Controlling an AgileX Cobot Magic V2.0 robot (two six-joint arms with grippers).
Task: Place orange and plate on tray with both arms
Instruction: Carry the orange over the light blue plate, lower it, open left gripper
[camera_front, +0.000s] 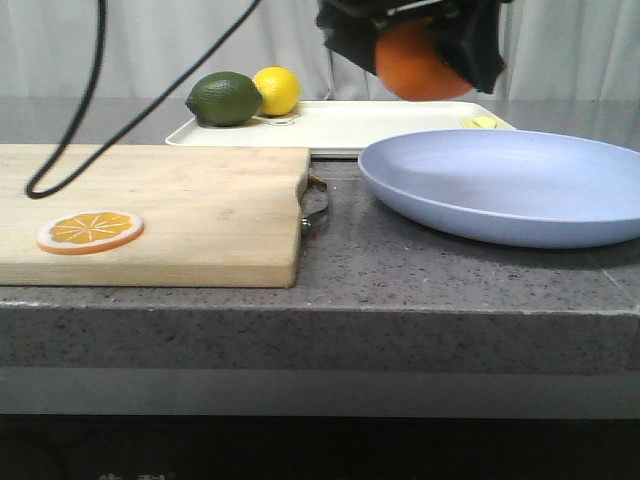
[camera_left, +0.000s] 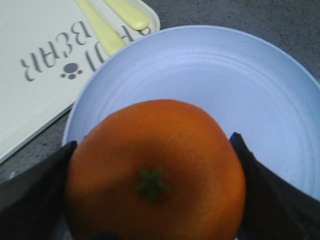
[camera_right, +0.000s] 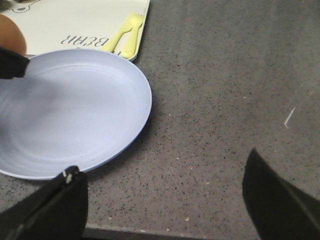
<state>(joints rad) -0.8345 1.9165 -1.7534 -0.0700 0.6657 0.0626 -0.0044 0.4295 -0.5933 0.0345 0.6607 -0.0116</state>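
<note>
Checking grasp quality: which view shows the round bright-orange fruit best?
Left wrist view: the round bright-orange fruit fills the frame, clamped in the left gripper. Front view shows it partly hidden; right wrist view catches only an edge.

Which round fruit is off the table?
The orange, held aloft in the left claw above the plate. The avocado and lemon sit on the tray.

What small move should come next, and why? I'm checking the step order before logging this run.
Probably the left gripper should lower the orange onto the plate. It holds the fruit in the air above the plate, not the tray. The right gripper is open over bare counter beside the plate.
</note>
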